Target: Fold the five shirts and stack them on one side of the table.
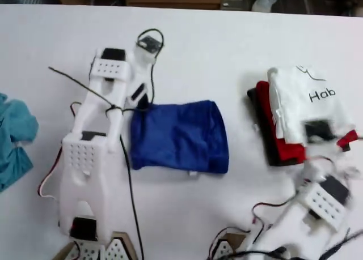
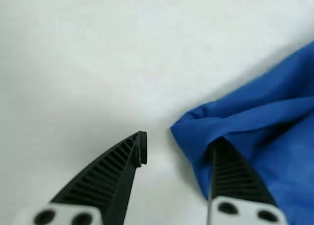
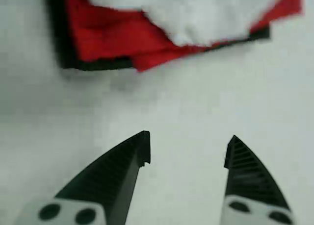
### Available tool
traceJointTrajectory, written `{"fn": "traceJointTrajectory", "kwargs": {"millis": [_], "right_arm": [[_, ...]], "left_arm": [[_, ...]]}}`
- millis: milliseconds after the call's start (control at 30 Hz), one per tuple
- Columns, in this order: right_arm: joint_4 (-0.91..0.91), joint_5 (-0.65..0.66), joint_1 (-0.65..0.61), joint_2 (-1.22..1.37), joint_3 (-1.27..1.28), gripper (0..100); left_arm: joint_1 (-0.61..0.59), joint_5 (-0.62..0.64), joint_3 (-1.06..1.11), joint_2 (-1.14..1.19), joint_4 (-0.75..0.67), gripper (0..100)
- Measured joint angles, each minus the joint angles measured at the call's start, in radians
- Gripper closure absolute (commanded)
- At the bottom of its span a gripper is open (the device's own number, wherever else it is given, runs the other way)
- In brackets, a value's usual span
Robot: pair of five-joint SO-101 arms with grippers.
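The left gripper (image 2: 179, 139), fingers spread, is straddling a corner of the blue shirt (image 1: 178, 136) lying in the middle of the surface (image 1: 238, 39). Its folding seems to be in hand, and the next move is calling for closing on that corner. The right gripper (image 3: 189, 139), fingers likewise apart and empty, is hovering beside the stack (image 1: 283, 141), whose top white shirt (image 1: 295, 101) is bearing dark lettering.

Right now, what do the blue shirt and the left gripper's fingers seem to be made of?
Blue shirt: soft matte cloth; it creases and folds limply. Fingers of the left gripper: matte black rigid plastic, probably; ribbed faces show.
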Motion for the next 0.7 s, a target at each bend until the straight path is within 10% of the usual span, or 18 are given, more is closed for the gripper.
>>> {"fn": "traceJointTrajectory", "kwargs": {"millis": [200,700], "right_arm": [[0.017,0.003,-0.385,0.0,-0.149,97.8],[-0.288,-0.186,-0.875,0.176,-0.161,97.5]], "left_arm": [[0.0,0.0,-0.086,0.012,0.068,78],[0.012,0.048,-0.092,0.012,0.08,78]]}}
